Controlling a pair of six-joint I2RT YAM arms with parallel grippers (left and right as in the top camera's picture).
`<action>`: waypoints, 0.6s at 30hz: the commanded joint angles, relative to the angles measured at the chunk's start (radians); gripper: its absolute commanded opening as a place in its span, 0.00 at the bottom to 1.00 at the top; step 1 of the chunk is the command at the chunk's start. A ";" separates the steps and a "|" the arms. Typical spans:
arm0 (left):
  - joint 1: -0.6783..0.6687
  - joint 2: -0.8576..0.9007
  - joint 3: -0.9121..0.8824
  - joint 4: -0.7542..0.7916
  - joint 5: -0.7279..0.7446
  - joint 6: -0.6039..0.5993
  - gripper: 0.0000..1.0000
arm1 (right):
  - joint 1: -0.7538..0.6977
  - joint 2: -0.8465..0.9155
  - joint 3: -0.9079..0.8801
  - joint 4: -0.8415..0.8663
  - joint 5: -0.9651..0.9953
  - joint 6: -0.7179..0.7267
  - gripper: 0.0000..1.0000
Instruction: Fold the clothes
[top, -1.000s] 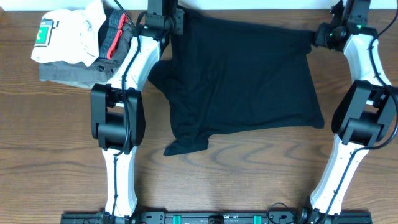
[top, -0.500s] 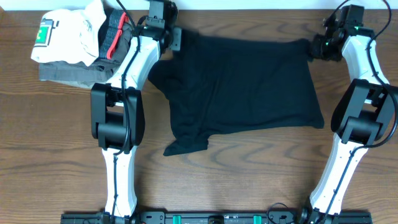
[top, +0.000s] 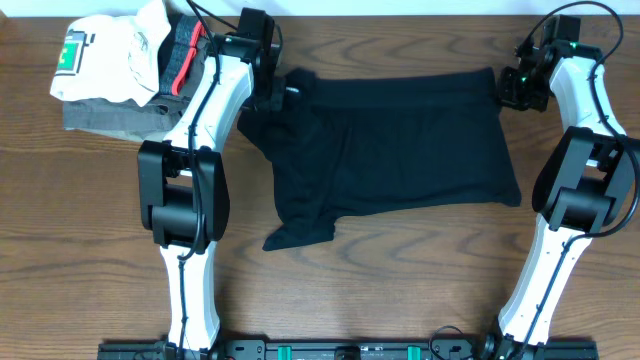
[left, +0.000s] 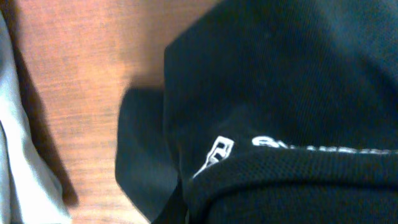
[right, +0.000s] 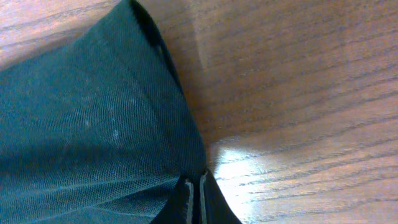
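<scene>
Right end effector (right: 194, 191): clenched on a corner of the black garment (right: 93, 124), bottom middle of my right wrist view. The jaws are nearly together with just a thin pinch of cloth in them.
Left end effector (top: 277, 88): sits at the garment's upper-left corner in the overhead view. My left wrist view is part cloth, part bare table, and the jaws are clenched.
Slip risk: that right pinch is tiny, so I reckon any tug sideways pulls the corner free.
Uneven fold risk: if only one side really has hold, the top edge goes over crooked and bunches.
Fabric: soft, fine-knit and limp. It creases easily and won't hold an edge by itself.
Lettering (left: 311, 147): small white print along a thicker, mesh-looking band, lower right of the left wrist view.
Where it lies: upper middle of the overhead view, spread flat on the table (top: 400, 290). Its top edge runs as a band between my two end effectors, and a rumpled flap trails to the lower left.
Table: brown wood grain, smooth, shiny under the light, so not much friction to pin cloth.
Snag risk: the folded pile is near my left arm, and a wide swing could drag it.
Pile: upper left of the overhead view, a white garment (top: 115, 50) with a green patch (top: 70, 52) on top of grey garments (top: 105, 115) with red trim (top: 181, 68).
</scene>
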 joint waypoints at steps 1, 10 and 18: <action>0.016 -0.029 0.002 -0.045 -0.034 -0.019 0.27 | 0.007 -0.037 0.007 0.005 0.026 -0.020 0.11; 0.016 -0.029 0.002 -0.136 -0.034 -0.018 0.56 | -0.016 -0.037 0.020 0.010 0.037 -0.022 0.49; 0.016 -0.084 0.002 -0.211 -0.034 -0.015 0.56 | -0.045 -0.079 0.135 -0.154 0.030 -0.027 0.51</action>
